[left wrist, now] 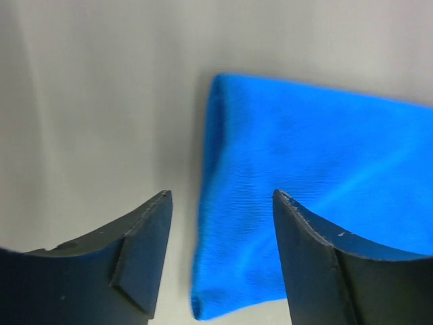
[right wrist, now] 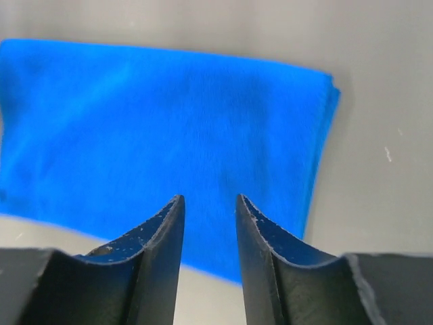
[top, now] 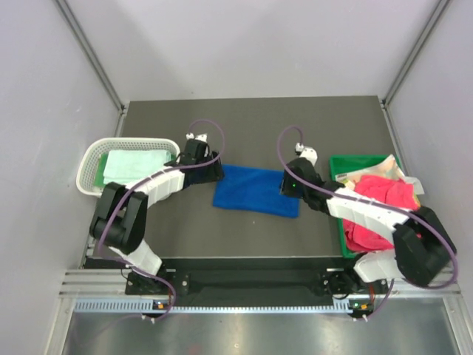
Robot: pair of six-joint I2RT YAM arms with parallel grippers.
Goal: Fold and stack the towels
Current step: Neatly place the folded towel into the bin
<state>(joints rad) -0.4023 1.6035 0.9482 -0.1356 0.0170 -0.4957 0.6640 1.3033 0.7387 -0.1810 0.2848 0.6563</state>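
A folded royal blue towel (top: 256,190) lies flat at the middle of the dark surface (top: 185,237). The left fingers (left wrist: 145,250) stand wide apart at its left edge, empty; the right fingers (right wrist: 159,250) hover narrowly parted, empty, above its right end.

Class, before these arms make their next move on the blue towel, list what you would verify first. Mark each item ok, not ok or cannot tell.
1. Blue towel lies flat on the table: ok.
2. Left end effector open at the towel's left edge: ok.
3. Right end effector open over the towel's right part: ok.
4. Cloth gripped for lifting: not ok, both end effectors are empty.
5. Mint towel lies flat in the white basket: ok.
6. Blue towel's folded edges aligned: cannot tell.
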